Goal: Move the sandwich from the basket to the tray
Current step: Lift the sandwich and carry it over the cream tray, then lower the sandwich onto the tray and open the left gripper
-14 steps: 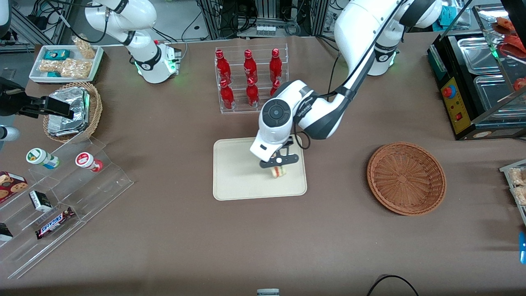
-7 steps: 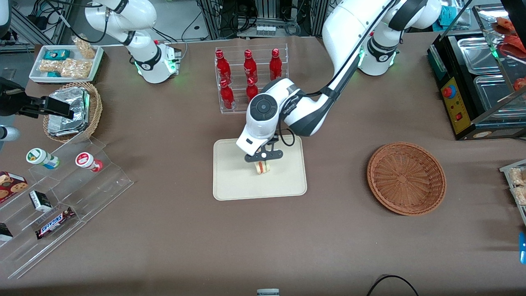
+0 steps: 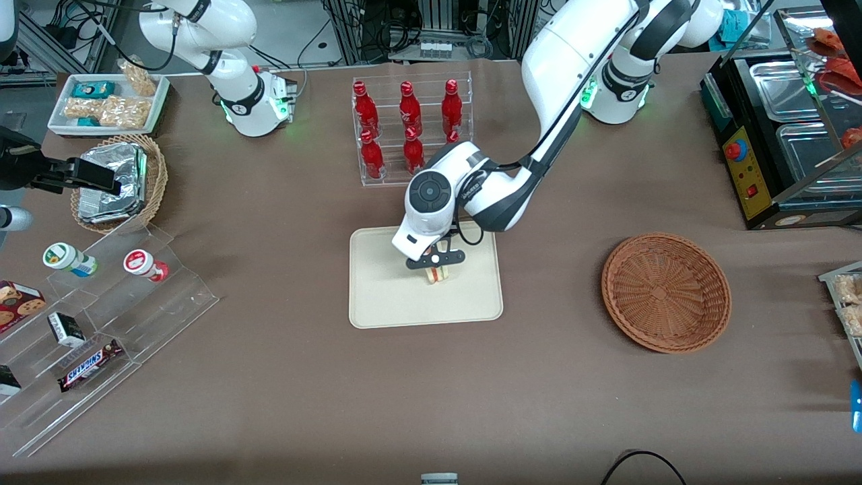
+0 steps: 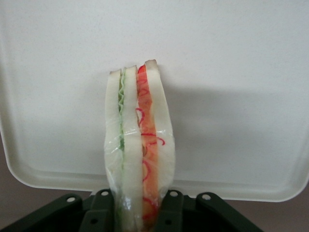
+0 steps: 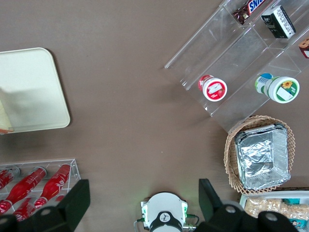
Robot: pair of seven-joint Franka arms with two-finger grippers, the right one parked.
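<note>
Brown cloth covers the whole table (image 3: 269, 404), with shelves and racks of snacks around its edges. From the front, the gripper (image 3: 436, 267) hangs low over the middle of the tray (image 3: 384, 303), clamped on the sandwich (image 3: 438, 275), which pokes out below the fingers. Whether the wedge touches the tray yet I cannot tell from here. The basket (image 3: 665, 292) sits bare, well apart toward the working arm's end. A rack of red bottles (image 3: 404, 128) stands farther from the camera than the tray. Toward the parked arm's end, a clear stepped shelf carries a bar that reads SNICKERS (image 3: 88, 364); other labels are too small to read.

At the wrist, the sandwich (image 4: 140, 145) stands on edge, squeezed between the two fingers (image 4: 170, 212), its green and red filling showing between white slices. The tray (image 4: 231, 72) fills the background, and the sandwich's shadow falls close beside it.

Seen from the parked wrist, a corner of the tray (image 5: 34, 92) shows, plus the shelf with round tubs (image 5: 213, 89) and a foil pack in a tan basket (image 5: 260, 157).

I judge this the placing step, nearly done. Next comes a short descent if any gap remains, then letting go and lifting straight up so the wedge isn't dragged.
</note>
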